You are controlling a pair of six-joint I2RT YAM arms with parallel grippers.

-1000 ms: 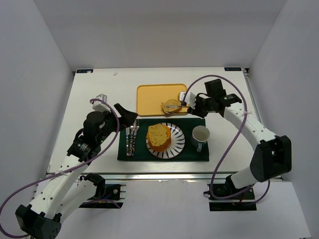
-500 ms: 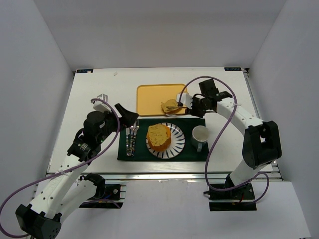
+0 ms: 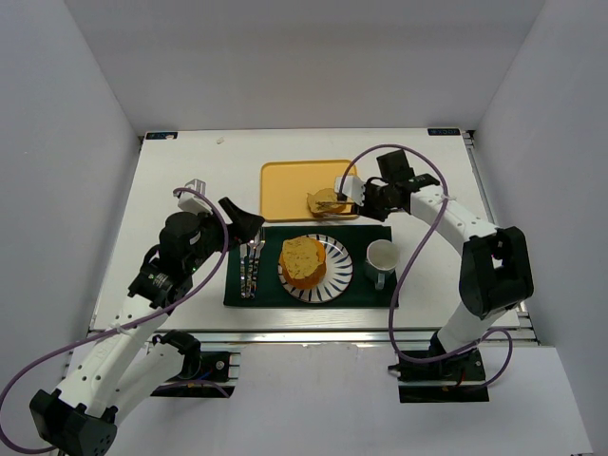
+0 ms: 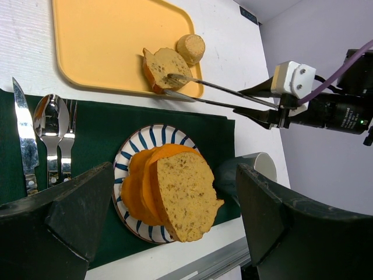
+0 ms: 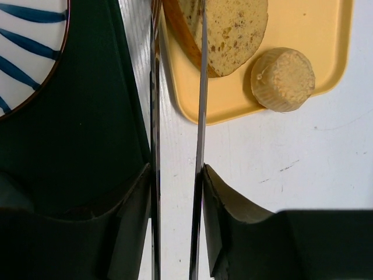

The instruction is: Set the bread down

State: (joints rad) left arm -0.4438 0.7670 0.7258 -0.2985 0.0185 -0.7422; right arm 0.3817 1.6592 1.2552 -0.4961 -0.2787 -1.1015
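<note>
1. Right gripper [image 4: 169, 84]: the arm reaches left over the far right corner of the mat [image 4: 93, 134] to the tray [image 3: 285, 185]. Its two long thin fingers are nearly together, with a narrow gap. The crust edge of the tray slice [image 4: 166, 63] sits in that gap. In the left wrist view, one fingertip lies on the speckled face of the slice and the other runs under its crust at the near rim of the tray. The fingers appear closed on the slice.

2. Tray slice: it is in the near right corner of the tray, tilted on its crust. A tan disc [image 4: 191, 48] lies just beside it, toward the right rim.

3. Left gripper [image 3: 239, 218]: the fingers are spread wide and hold nothing. It hangs above the far left corner of the mat, near the cutlery.

4. Plate [image 4: 125, 160]: it has blue stripes and stands at the centre of the mat. It carries the orange bun [image 4: 137, 186], with the plate slice [image 4: 183, 195] leaning against the side of the bun that faces the cup.

5. Other items on the mat: the knife [image 4: 24, 137], spoon [image 4: 49, 119] and fork [image 4: 68, 146] lie side by side left of the plate. The cup [image 3: 383, 257] stands right of the plate.

6. The mat lies on the white table [image 3: 190, 171], just in front of the tray.
</note>
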